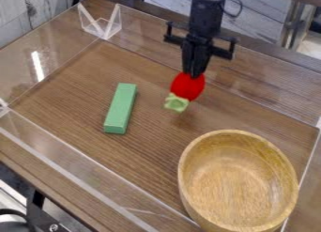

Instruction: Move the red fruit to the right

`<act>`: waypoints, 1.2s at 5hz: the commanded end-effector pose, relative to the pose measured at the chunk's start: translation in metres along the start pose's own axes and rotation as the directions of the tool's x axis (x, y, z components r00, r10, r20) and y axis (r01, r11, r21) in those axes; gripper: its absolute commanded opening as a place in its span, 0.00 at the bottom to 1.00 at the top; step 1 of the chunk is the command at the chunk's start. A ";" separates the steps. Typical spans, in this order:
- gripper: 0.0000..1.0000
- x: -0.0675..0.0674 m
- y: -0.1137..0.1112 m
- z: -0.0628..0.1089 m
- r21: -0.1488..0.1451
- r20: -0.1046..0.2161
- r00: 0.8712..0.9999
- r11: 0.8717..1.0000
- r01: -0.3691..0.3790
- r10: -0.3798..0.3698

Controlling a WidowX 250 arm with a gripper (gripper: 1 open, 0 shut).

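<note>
We find the end effector [191,79] pointing steeply down over the middle of the wooden surface [88,151], clenched on the top of the red fruit [186,85]. The fruit hangs tilted in the grip, its pale green leafy end [175,103] pointing down and to the left. We cannot tell whether that end touches the surface or hangs just clear of it.

We judge the pick-up to be complete or nearly so. The transfer itself has not begun: the fruit sits near the centre of the surface, right of the green block [120,108] and above the wooden bowl [238,179] in the camera view.

What remains, in our judgement:
1. Carry the fruit to the right, across the open stretch above the bowl.
2. Lower it onto the surface.
3. Release it and withdraw.

The bowl's rim lies near the path and needs clearance.
</note>
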State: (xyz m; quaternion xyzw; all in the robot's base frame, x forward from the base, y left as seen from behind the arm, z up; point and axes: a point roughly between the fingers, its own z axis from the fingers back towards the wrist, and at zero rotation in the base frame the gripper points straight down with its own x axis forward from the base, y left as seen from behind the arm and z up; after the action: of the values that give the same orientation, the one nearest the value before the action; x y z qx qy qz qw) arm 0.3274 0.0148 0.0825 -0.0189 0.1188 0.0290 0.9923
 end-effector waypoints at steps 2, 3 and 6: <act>0.00 -0.003 -0.006 0.024 -0.001 0.097 0.995 1.000 0.027 -0.026; 0.00 0.001 -0.012 0.023 0.004 0.104 0.993 0.999 0.048 -0.048; 0.00 -0.059 -0.058 0.033 0.037 0.096 0.971 0.976 0.215 -0.218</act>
State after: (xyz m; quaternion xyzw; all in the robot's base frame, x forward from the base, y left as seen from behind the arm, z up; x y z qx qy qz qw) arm 0.2807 -0.0438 0.1116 -0.0149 0.0974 -0.0734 0.9924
